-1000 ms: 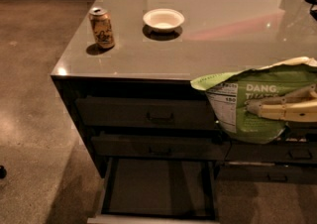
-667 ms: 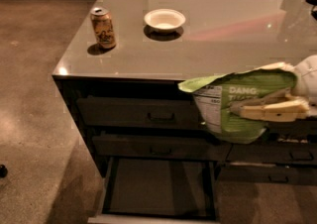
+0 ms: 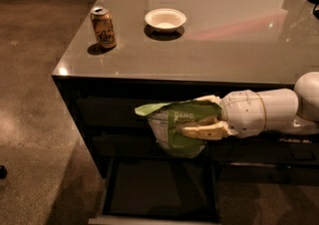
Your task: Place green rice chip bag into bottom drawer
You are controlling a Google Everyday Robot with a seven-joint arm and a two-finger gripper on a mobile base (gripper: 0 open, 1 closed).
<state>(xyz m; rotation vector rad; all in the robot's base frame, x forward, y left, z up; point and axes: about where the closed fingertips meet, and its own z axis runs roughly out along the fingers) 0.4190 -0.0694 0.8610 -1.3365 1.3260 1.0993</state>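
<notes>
The green rice chip bag (image 3: 180,125) is crinkly light green with white lettering and a white label panel. My gripper (image 3: 195,130) is shut on it from the right, one pale finger (image 3: 202,131) lying across its front. I hold the bag in the air in front of the dark cabinet, below the counter edge and above the open bottom drawer (image 3: 159,195). The drawer is pulled out, with a dark flat inside and a pale front edge. My white arm (image 3: 264,112) reaches in from the right.
A gold can (image 3: 103,27) and a white bowl (image 3: 165,20) stand on the glossy counter top (image 3: 229,35). Two shut drawers (image 3: 109,112) sit above the open one. Brown floor (image 3: 35,119) lies to the left.
My arm has carried the bag left and down, from beside the counter's front edge to in front of the cabinet above the open bottom drawer. The can and bowl have not moved.
</notes>
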